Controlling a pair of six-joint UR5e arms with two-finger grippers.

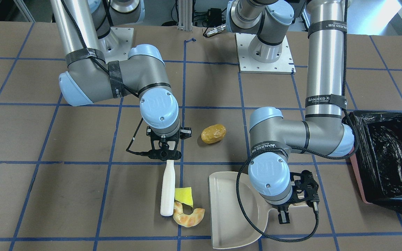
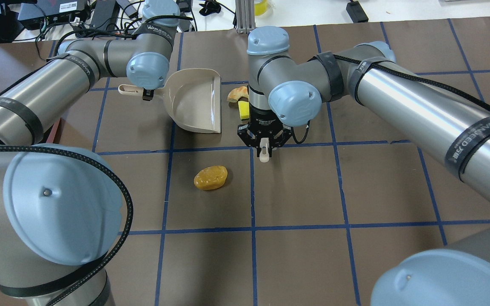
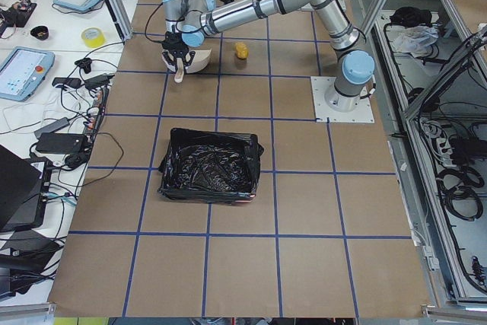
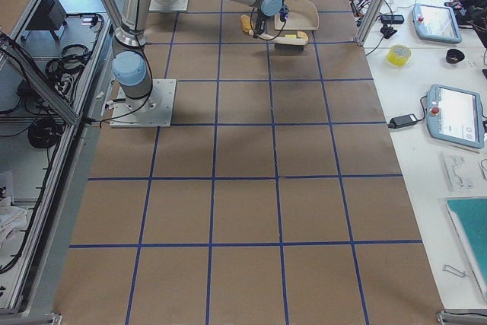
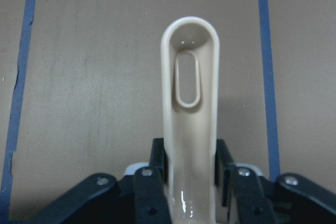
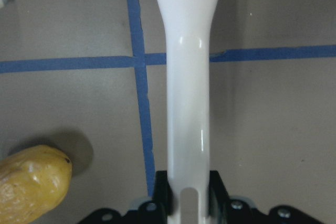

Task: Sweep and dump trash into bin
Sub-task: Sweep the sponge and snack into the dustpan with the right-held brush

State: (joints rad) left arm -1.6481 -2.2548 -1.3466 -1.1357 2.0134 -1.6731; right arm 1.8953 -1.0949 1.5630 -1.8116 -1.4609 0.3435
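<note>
My right gripper point(image 1: 166, 156) is shut on the top of a white brush point(image 1: 168, 188), which also shows in the right wrist view point(image 6: 189, 77). The yellow-green sponge wedge point(image 1: 183, 196) and the tan croissant piece point(image 1: 188, 216) lie against the brush, between it and the beige dustpan point(image 1: 229, 209). My left gripper point(image 1: 293, 205) is shut on the dustpan's handle point(image 5: 189, 77). The golden-brown potato lump point(image 1: 213, 134) lies apart, nearer the robot's base, and shows in the overhead view point(image 2: 211, 177). The pink-sided bin point(image 1: 389, 157) with its black bag stands beyond the left arm.
The table is brown with a grid of blue tape lines. The two arm base plates point(image 1: 265, 52) are at the robot's edge of the table. The left arm's elbow point(image 1: 344, 139) hangs close to the bin's rim.
</note>
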